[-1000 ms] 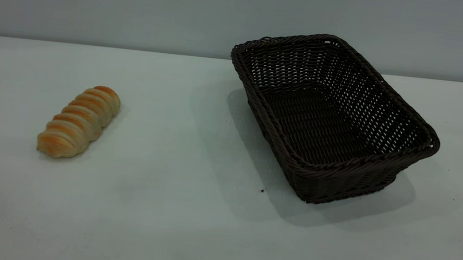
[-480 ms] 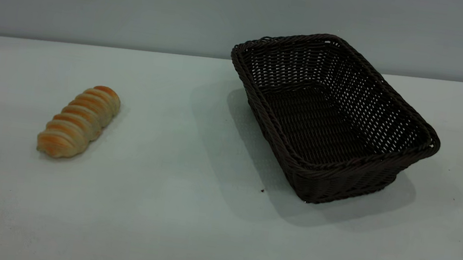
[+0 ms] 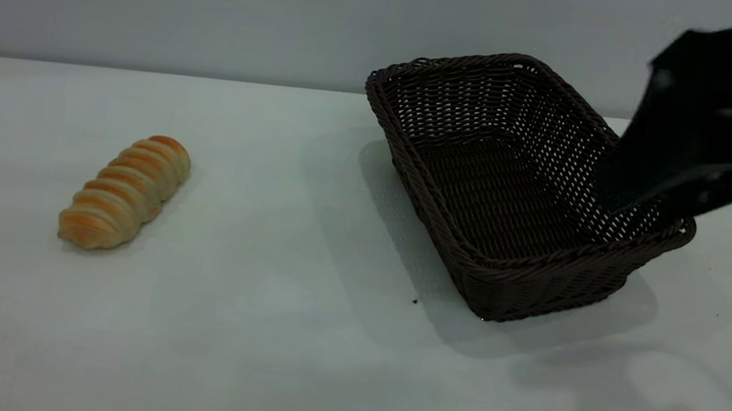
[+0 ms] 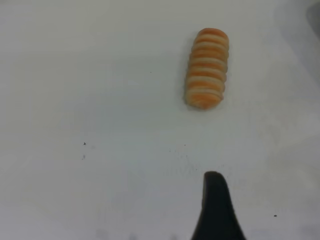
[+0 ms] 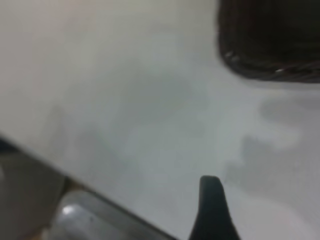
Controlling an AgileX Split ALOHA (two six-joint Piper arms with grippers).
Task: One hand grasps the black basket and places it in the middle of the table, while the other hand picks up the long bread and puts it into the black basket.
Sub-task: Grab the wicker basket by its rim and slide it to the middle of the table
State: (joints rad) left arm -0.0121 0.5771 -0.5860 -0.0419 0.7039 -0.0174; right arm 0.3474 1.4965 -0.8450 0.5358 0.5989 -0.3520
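Your right arm has come into the exterior view since half a second ago, a dark blurred mass at the upper right, and the right gripper point(image 3: 629, 191) now hangs over bare table, short of the black basket point(image 3: 506, 266); basket and bread have not shifted. You cannot tell from any view whether that gripper is spread or clenched, since only one fingertip point(image 5: 210, 200) shows in the right wrist view, above bare table point(image 5: 125, 100) with a corner of the basket point(image 5: 270, 70) well ahead of it. The basket sits ahead of your right gripper, its long axis running diagonally from the far middle of the table toward the near right, open side up, its near short end the nearest wall. The long bread point(image 3: 125, 193) lies well apart from the right gripper, far across the table point(image 3: 292, 337) on the left side, its long axis slanting from near left to far right. In the left wrist view the bread point(image 4: 207, 68) lies ahead of the single visible left fingertip point(image 4: 214, 200), clear of it, its length pointing roughly along the gripper's reach; you cannot tell the left gripper's state either. Open tabletop surrounds the bread on every side, and a wide bare stretch separates it from the basket.
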